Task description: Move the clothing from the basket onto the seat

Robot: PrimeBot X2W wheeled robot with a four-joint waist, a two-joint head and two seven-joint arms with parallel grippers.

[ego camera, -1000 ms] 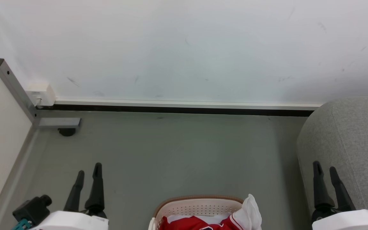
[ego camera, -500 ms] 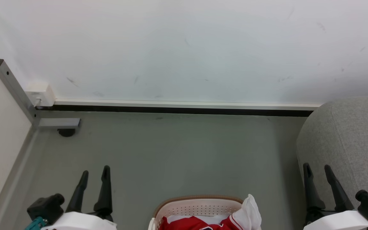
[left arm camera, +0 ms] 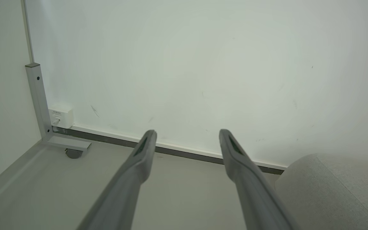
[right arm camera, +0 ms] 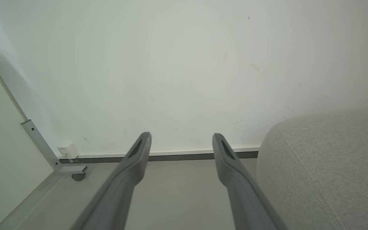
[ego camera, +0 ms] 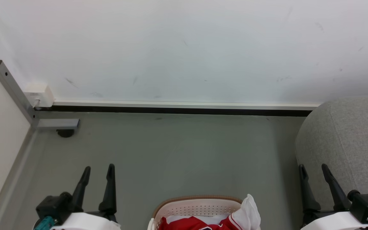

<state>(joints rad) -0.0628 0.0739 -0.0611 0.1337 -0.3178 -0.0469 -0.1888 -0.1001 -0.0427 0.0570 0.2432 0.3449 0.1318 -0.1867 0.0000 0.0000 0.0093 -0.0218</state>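
Note:
At the bottom centre of the head view, the white basket (ego camera: 196, 207) with its brown rim is cut off by the frame edge. Red clothing (ego camera: 200, 223) with white trim lies inside it, and a white fold of fabric (ego camera: 250, 212) sticks up over the right rim. The grey seat (ego camera: 350, 140) fills the right side, and its rounded corner (right arm camera: 324, 166) appears in the right wrist view too. My left gripper (ego camera: 98, 168) is open at the lower left of the basket, holding nothing. My right gripper (ego camera: 312, 167) is open at the lower right, beside the seat's edge.
A white wall (ego camera: 184, 48) with a dark baseboard (ego camera: 177, 110) runs across the back. A metal frame leg (ego camera: 56, 123) with a caster and a white wall box (ego camera: 38, 95) stand at the far left. Grey floor (ego camera: 177, 153) lies between the basket and the wall.
Both grippers have moved inward toward the basket, the left one rightward and the right one leftward. The basket and clothing have stayed put.

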